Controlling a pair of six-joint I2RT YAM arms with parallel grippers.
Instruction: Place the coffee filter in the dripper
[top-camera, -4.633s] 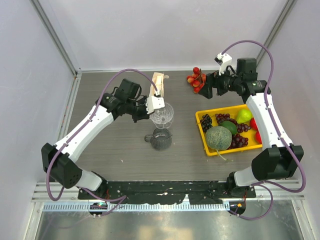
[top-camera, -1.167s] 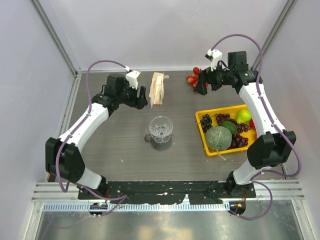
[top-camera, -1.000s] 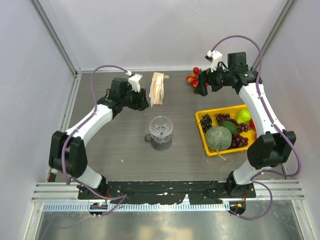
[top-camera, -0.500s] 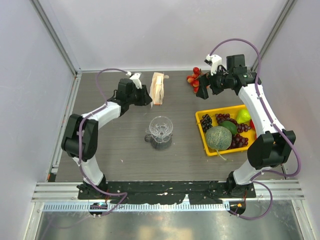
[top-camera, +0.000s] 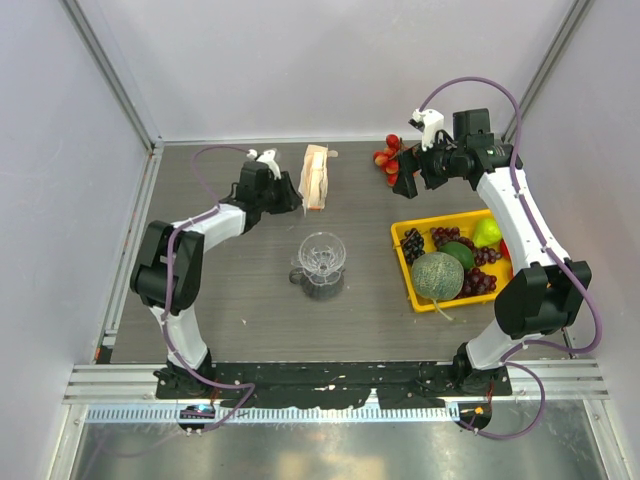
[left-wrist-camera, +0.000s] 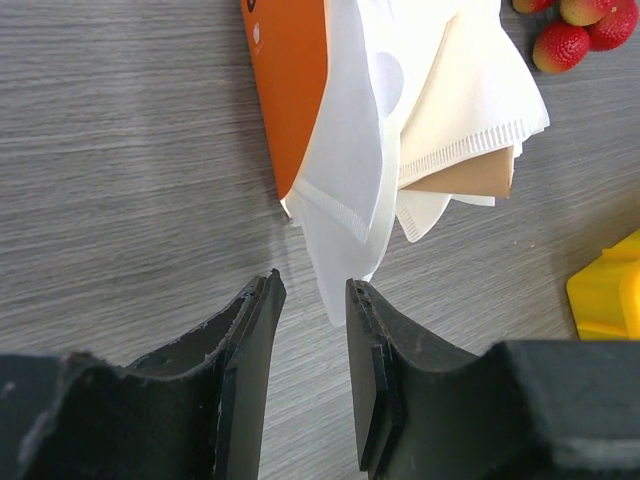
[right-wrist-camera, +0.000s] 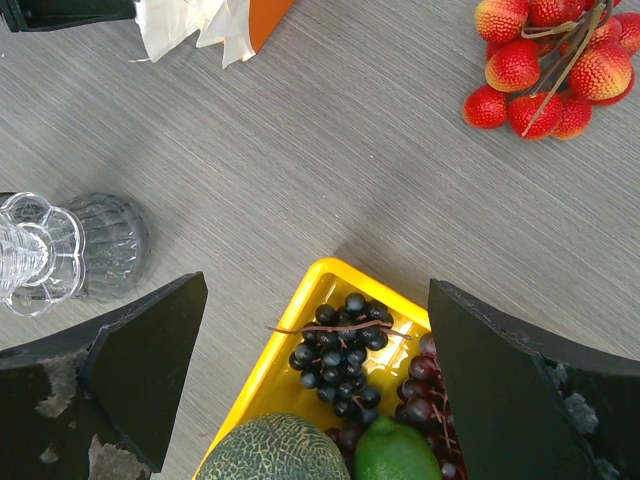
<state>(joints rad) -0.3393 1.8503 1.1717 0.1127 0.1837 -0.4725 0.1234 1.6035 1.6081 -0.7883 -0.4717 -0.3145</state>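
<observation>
Filter (left-wrist-camera: 345, 180) pokes from the pack (left-wrist-camera: 290, 90) just ahead of your left pincer (left-wrist-camera: 310, 290), its corner entering the narrowly parted jaws, nothing gripped yet. Dripper (top-camera: 322, 250), well apart from that pincer, holds no paper: grasp, carry and seating remain. Right pincer (right-wrist-camera: 315, 290) gapes empty.

- Filter pack (left-wrist-camera: 455, 110): orange sleeve, white and beige papers.
- Dripper (top-camera: 322, 253): clear, ribbed.
- Tray (right-wrist-camera: 262, 385): yellow.
- Table (left-wrist-camera: 120, 150): grey woodgrain.
- Fruit cluster (right-wrist-camera: 545, 65): red, seemingly speckled.

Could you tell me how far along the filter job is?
Done: the dripper stands upright, empty. In hand: the left claw, open, is at the tip of the coffee filter sticking from the pack, not gripping it. Left: pinch, pull free, seat it in the dripper.
</observation>
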